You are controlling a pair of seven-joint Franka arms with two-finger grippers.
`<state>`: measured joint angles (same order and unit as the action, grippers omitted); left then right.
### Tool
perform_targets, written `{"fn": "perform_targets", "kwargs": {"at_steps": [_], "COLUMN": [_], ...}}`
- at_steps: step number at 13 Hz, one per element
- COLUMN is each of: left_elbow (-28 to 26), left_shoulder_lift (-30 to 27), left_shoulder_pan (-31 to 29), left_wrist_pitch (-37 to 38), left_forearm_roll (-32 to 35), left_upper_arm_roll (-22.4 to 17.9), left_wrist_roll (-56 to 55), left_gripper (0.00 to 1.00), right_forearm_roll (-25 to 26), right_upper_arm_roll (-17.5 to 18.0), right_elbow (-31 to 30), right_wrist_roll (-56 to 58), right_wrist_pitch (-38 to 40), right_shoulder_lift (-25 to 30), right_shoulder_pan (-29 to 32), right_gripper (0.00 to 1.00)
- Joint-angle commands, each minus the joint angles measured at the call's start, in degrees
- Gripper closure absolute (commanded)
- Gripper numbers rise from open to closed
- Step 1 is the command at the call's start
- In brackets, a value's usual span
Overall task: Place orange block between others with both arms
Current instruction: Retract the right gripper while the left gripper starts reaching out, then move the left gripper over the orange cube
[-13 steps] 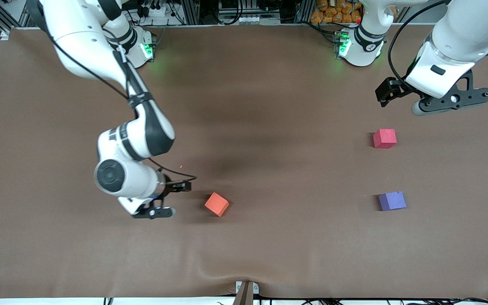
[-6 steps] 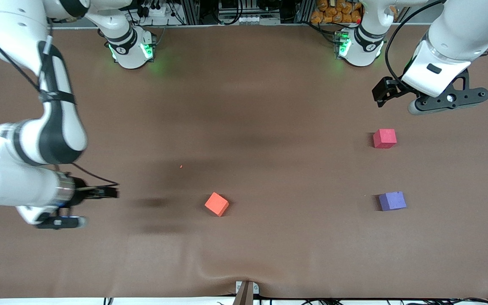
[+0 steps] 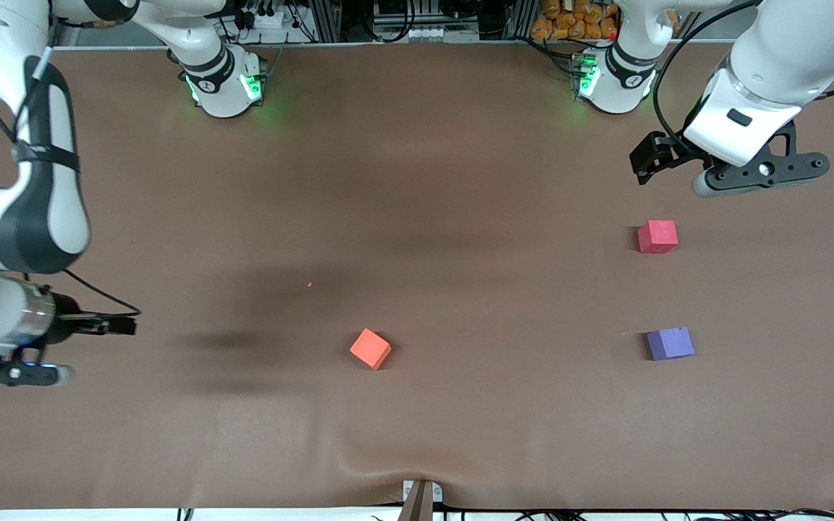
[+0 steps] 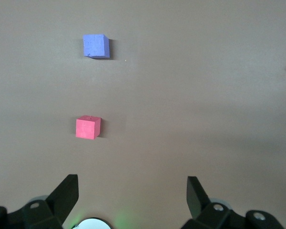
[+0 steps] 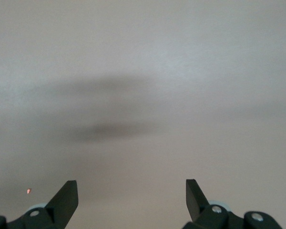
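The orange block lies alone on the brown mat, turned cornerwise, near the middle of the table. Toward the left arm's end sit the others: the red-pink cube and, nearer the front camera, the purple-blue cube, with a bare gap between them. My left gripper is open and empty; it hangs over the mat between the red-pink cube and its own base, with the purple-blue cube also in its view. My right gripper is open and empty over bare mat at the right arm's end, well away from the orange block.
The two green-lit bases stand along the edge of the table farthest from the front camera. A tiny orange crumb lies on the mat. The mat wrinkles over a bracket at the front camera's edge.
My right arm has swung away from beside the orange block to its own end of the table. The left gripper drifted slightly toward the table's middle. The cubes have not moved.
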<state>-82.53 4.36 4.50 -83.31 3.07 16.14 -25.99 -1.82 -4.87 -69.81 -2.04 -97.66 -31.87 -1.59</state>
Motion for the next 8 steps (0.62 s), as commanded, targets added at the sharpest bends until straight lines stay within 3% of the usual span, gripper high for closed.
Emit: {"fn": "perform_targets", "kwargs": {"at_steps": [1, 3, 8], "left_elbow": [0.4, 0.5, 0.9], "left_shoulder_lift": [1.8, 4.5, 13.7], "left_shoulder_pan": [0.2, 0.3, -0.2], "left_wrist_pitch": [-1.9, -2.6, -9.8], "left_forearm_roll": [-0.7, 0.1, 0.6], "left_upper_arm_roll": [0.1, 0.1, -0.5], "left_wrist_roll": [0.0, 0.5, 1.1], "left_gripper": [0.00, 0.00, 0.00], "right_forearm_roll": [1.2, 0.8, 2.3], "right_upper_arm_roll": [0.6, 0.7, 0.6], "right_elbow": [-1.5, -3.6, -16.6], "right_wrist_roll": [0.1, 1.2, 2.7], "right_wrist_pitch": [1.6, 1.8, 0.2], "right_shoulder_lift": [2.9, 5.7, 15.2], "right_shoulder_pan": [1.2, 3.0, 4.0], "right_gripper": [0.00, 0.00, 0.00]}}
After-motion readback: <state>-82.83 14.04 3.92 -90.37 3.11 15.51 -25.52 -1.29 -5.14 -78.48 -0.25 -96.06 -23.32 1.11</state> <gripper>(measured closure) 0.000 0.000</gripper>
